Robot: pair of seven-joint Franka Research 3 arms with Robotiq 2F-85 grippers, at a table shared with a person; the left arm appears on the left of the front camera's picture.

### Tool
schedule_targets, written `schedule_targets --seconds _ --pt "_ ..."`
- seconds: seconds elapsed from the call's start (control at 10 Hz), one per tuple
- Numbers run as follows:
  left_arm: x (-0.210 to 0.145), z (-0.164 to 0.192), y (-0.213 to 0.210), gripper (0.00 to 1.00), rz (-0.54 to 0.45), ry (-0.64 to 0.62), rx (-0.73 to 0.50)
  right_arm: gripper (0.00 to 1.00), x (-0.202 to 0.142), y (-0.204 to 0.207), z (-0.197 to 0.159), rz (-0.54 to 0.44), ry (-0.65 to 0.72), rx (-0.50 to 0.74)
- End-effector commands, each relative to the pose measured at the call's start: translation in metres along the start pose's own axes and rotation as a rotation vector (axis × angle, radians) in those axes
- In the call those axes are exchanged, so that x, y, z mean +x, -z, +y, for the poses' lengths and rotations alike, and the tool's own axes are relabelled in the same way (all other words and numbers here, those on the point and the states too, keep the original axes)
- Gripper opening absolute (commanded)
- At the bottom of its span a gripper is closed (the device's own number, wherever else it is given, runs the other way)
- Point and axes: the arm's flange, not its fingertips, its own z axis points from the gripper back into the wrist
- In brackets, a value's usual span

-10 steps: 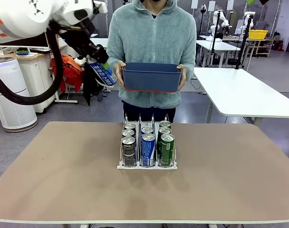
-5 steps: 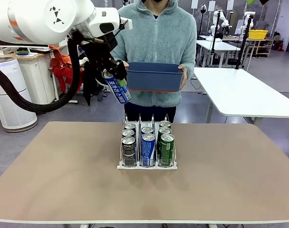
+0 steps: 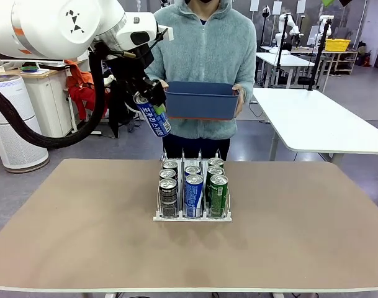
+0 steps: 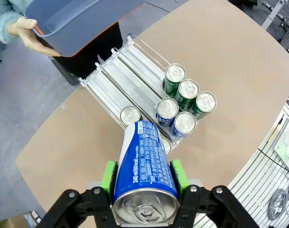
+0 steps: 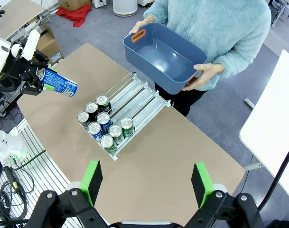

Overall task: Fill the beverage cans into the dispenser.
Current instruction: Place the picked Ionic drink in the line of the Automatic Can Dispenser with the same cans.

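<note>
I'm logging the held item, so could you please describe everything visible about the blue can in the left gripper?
The blue can is slim, metal-looking, with white lettering and a silver end. It is tilted and held in the air, clamped between the left gripper's green pads, above the table left of the dispenser, beside the tub's edge.

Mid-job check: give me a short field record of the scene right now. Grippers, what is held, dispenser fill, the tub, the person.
left gripper: shut on a slim blue drink can with white lettering, held tilted in the air over the table, left of the dispenser
right gripper: open, holding nothing, high above the table
dispenser: small white three-lane wire rack at mid-table, eight cans crowded at its front lip, back of the lanes bare
tub: dark blue rectangular plastic tub, nothing inside
person: at the far side, a hand on each end of the tub
</note>
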Motion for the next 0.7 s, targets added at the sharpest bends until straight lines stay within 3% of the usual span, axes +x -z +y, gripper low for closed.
schedule_targets --seconds 0.0,0.1,0.6 --pt "0.001 0.002 -0.004 0.57 -0.011 -0.003 0.013 1.00 -0.001 0.000 0.001 0.001 -0.001 -0.003" --pt "0.000 0.000 0.000 0.57 0.000 0.000 0.000 1.00 -0.001 0.000 0.001 0.001 -0.001 -0.003" --pt "-0.013 -0.085 0.024 0.57 0.030 -0.067 0.036 1.00 -0.001 0.000 0.001 0.001 -0.001 -0.003"
